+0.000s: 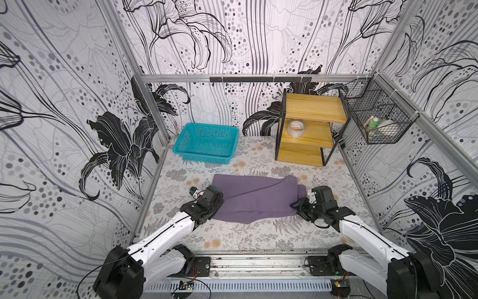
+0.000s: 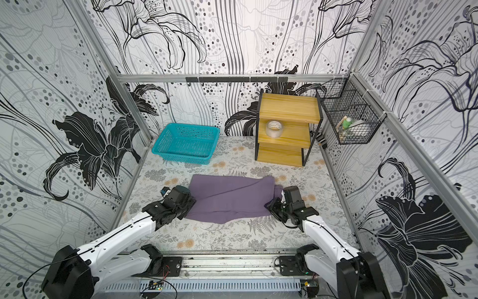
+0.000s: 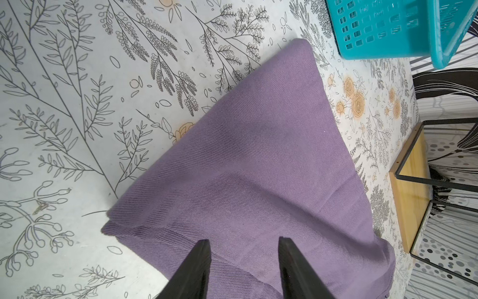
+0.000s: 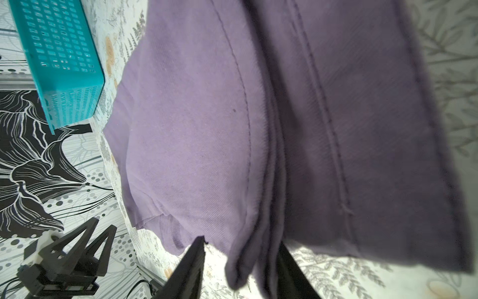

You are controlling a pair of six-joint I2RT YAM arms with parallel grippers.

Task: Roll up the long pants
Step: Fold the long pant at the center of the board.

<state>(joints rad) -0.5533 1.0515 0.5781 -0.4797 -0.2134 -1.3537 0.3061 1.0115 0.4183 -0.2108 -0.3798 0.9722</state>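
Purple twill, folded into a flat slab, fills the middle of both top views: the long pants [image 1: 258, 199] lie across the flower-printed counter [image 1: 232, 238], well apart from the teal basket [image 1: 201, 158] and the wooden shelf [image 1: 310, 111]. My left arm [image 1: 168, 227] and right arm [image 1: 362, 230] come in at opposite ends of the cloth. I judge this is so one end can be steadied while the other begins the roll. A tape roll [image 1: 296, 128] sits on the shelf's middle board (its core carries print too small to read).

From the left wrist, my left jaws stand apart just above the cloth near a folded corner, with nothing pinched between them. No tag or label shows.

The right wrist view is blurred. My right jaws straddle the stacked hem edges at the other end. A sliver of counter shows between one jaw and the cloth, so I cannot tell whether they are clamped. I see stitch lines, but no writing.
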